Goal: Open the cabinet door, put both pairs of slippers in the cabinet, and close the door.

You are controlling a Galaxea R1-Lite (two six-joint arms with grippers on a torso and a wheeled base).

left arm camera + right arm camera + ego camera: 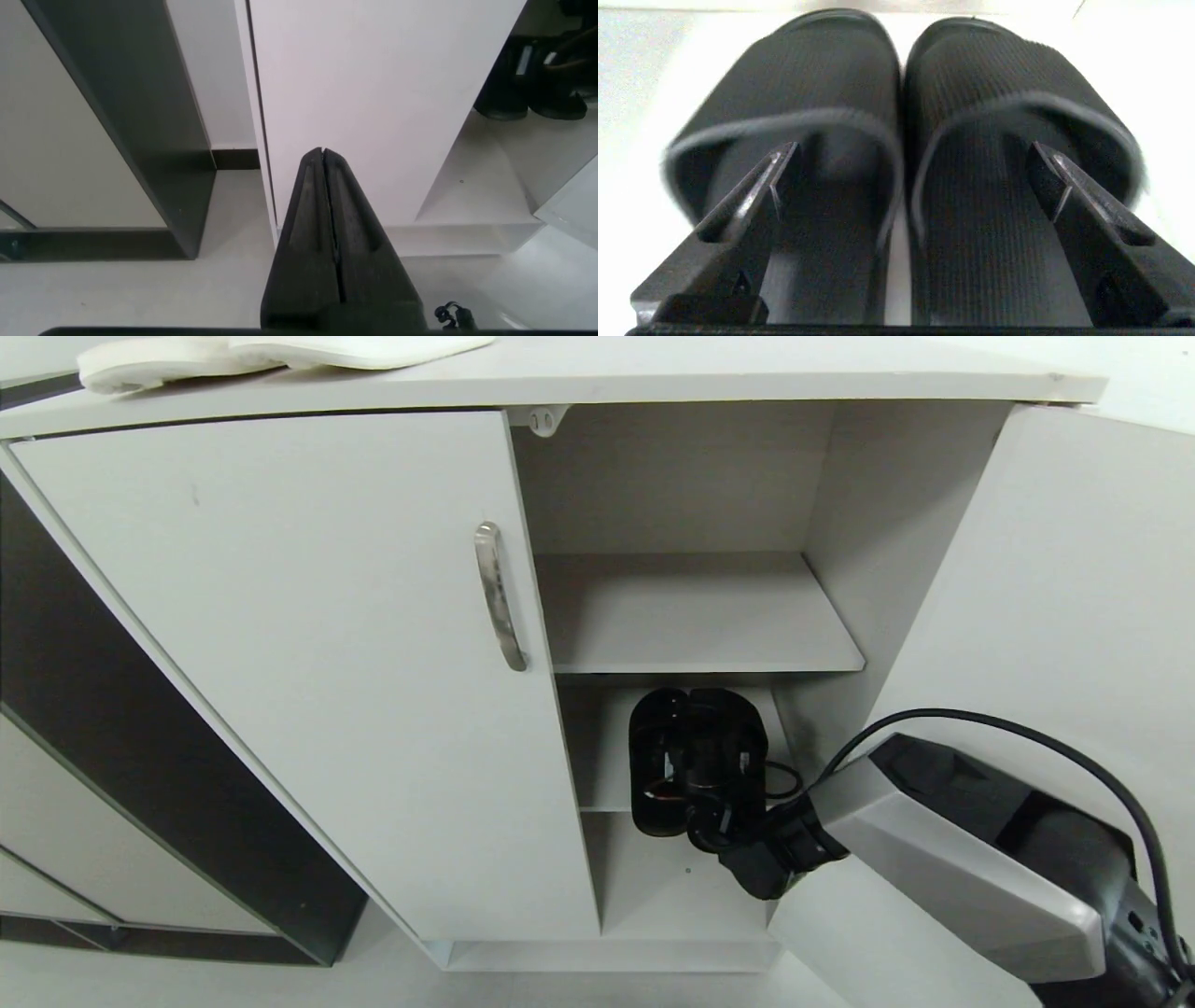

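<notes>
Slippers, black pair (651,747), sit side by side on the lower shelf (607,756) in the open right half of the cabinet (691,616), toes inward. Their heels appear to reach the shelf's front edge or a little past it. The right gripper (912,154) is at those heels with its jaws spread wide, one finger in front of each slipper's strap opening and gripping nothing. The white pair (280,355) lies on the cabinet top, well apart from either arm. The right door (1074,569) stands swung out beside the right arm, and the left door (280,663) is shut. The left gripper (322,159) hangs low in front of that shut door, fingers pressed together and empty.

The nearest risk, as I judge it, is a snag. If the right gripper backs out with a fingertip under a strap, it could drag one slipper off the shelf or skew the pair. Heels hanging over the edge could also tip out or block the door when it swings closed. A careless sideways pull of the arm might knock the open door. The white pair sits high and flat, so a shallow pinch there may catch only one slipper.
</notes>
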